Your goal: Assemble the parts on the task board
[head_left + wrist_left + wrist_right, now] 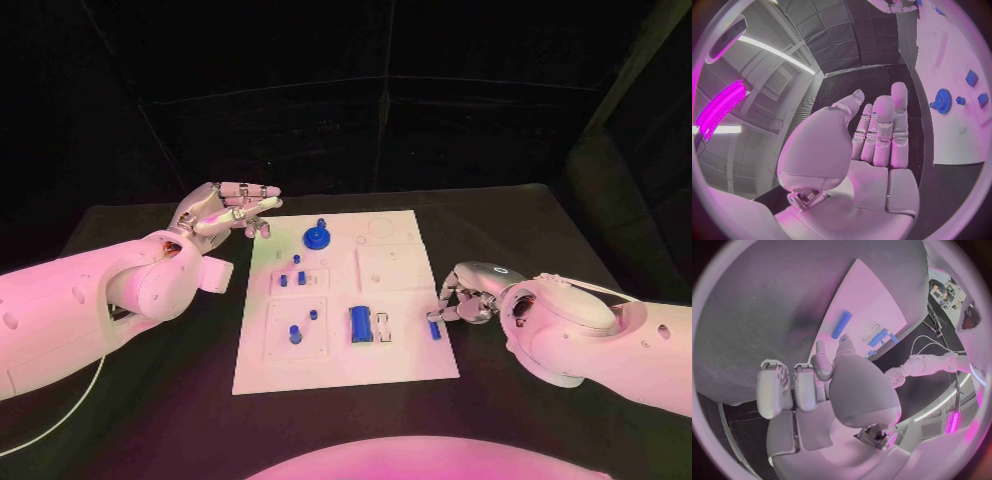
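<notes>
The white task board lies mid-table. On it are a blue gear at the far end, small blue pegs in the left column, and a blue cylinder lying near the middle. My right hand is at the board's right edge, its fingertips near a small blue peg; the right wrist view shows the cylinder just past its fingers. My left hand hovers by the board's far left corner, fingers stretched out, holding nothing. From its wrist I see the gear beside the straight fingers.
The black table stretches on both sides of the board, with dark curtains behind. A thin white cable runs along the front left. A pale clip lies next to the cylinder.
</notes>
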